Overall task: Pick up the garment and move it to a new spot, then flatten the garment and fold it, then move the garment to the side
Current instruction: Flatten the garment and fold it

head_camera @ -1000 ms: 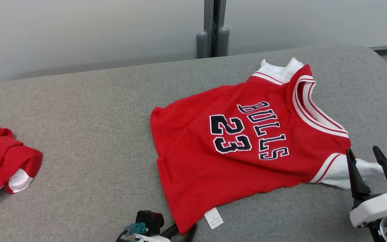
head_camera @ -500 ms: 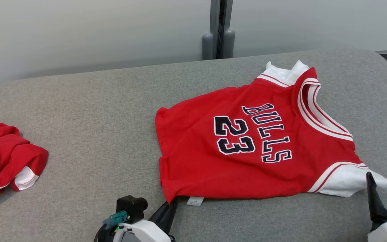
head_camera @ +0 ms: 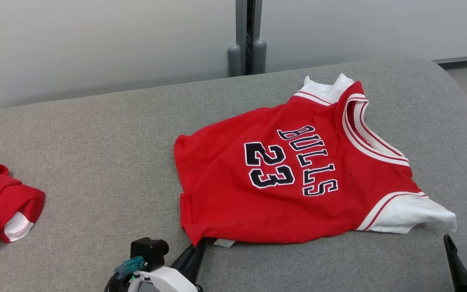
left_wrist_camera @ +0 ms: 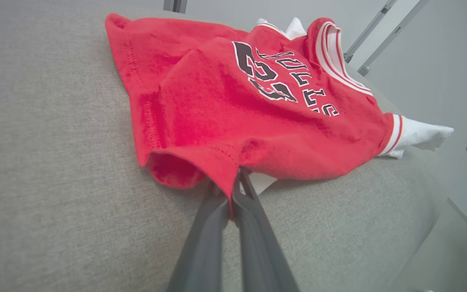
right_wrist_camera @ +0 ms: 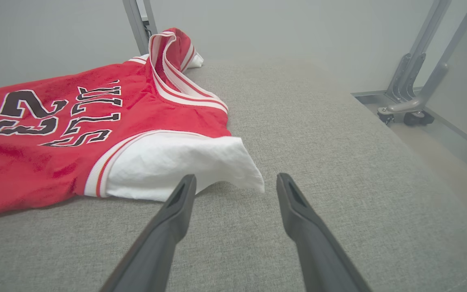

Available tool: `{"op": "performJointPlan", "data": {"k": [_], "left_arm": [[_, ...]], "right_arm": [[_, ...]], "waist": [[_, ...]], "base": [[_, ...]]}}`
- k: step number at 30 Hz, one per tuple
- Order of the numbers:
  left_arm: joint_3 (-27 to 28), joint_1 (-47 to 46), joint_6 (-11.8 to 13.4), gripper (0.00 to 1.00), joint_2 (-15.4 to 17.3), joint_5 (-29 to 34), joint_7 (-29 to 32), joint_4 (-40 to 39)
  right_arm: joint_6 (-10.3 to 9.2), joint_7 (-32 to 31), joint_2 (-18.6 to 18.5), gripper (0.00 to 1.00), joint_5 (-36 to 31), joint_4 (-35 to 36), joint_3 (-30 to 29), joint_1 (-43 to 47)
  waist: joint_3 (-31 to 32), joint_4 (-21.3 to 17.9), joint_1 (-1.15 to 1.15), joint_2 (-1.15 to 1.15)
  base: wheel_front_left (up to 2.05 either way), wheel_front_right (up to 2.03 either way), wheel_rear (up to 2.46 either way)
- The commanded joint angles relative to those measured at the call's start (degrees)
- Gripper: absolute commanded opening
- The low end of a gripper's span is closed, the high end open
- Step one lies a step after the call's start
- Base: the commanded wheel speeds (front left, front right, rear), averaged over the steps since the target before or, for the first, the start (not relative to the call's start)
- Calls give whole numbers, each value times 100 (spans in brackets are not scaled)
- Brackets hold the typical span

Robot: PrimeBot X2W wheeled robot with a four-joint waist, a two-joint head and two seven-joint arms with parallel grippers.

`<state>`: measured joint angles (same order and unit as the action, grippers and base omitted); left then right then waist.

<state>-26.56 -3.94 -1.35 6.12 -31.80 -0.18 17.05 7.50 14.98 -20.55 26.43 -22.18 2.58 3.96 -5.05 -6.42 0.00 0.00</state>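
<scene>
Two red garments lie on your grey tabletop (head_camera: 95,134) in the head view: the jersey (head_camera: 290,178) centre-right, a crumpled heap (head_camera: 2,202) far left. Left wrist view: the left end effector (left_wrist_camera: 233,194) pinches the jersey's hem. Right wrist view: the right end effector (right_wrist_camera: 235,182) gapes empty beside the white sleeve (right_wrist_camera: 176,162); a wheeled frame (right_wrist_camera: 412,109) stands beyond.

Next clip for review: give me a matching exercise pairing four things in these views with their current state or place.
Column one:
1. left hand
2. right hand
3. jersey
4. crumpled red cloth

Column two:
a. open, near the white sleeve
b. bunched at the head view's left edge
c. shut on the jersey's near corner
d. spread print-up on the grey surface

Pairs: 1-c, 2-a, 3-d, 4-b
</scene>
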Motion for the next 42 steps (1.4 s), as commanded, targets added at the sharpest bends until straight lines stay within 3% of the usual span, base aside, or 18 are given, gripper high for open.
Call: {"op": "performJointPlan", "data": {"k": [1, 8, 15, 26, 28, 37, 42], "left_arm": [[-3, -15, 30, 0, 13, -5, 9, -38], [-66, -61, 41, 0, 22, 12, 45, -87], [-125, -131, 9, 0, 61, 44, 53, -90], [-221, -201, -14, 0, 65, 57, 26, -61], [-226, -206, -6, 0, 73, 52, 20, -59], [-186, -196, 44, 0, 133, -12, 4, -54], [-90, -73, -23, 0, 192, -230, 91, -150]], "right_arm": [[-2, 29, -127, 100, -180, -88, 48, -121], [-2, 29, -390, 100, -363, -431, 231, -413], [-2, 21, -902, 100, -279, -916, 909, -833], [-2, 26, -1219, 100, 238, -1321, 1804, -1255], [-2, 16, -1281, 0, 370, -1351, 1944, -1316], [-2, 4, -1433, 0, 1064, -1287, 2406, -1234], [-2, -410, -1679, 0, 2138, -615, 2696, -1044]], "waist": [[-17, 6, 0, 0], [-88, 52, 0, 0], [-189, 138, 0, 0], [-333, 321, 0, 0], [-347, 340, 0, 0], [-271, 309, 0, 0], [-101, 217, 0, 0]], "base": [[0, 0, 0], [0, 0, 0], [0, 0, 0], [0, 0, 0], [0, 0, 0], [0, 0, 0], [0, 0, 0]]}}
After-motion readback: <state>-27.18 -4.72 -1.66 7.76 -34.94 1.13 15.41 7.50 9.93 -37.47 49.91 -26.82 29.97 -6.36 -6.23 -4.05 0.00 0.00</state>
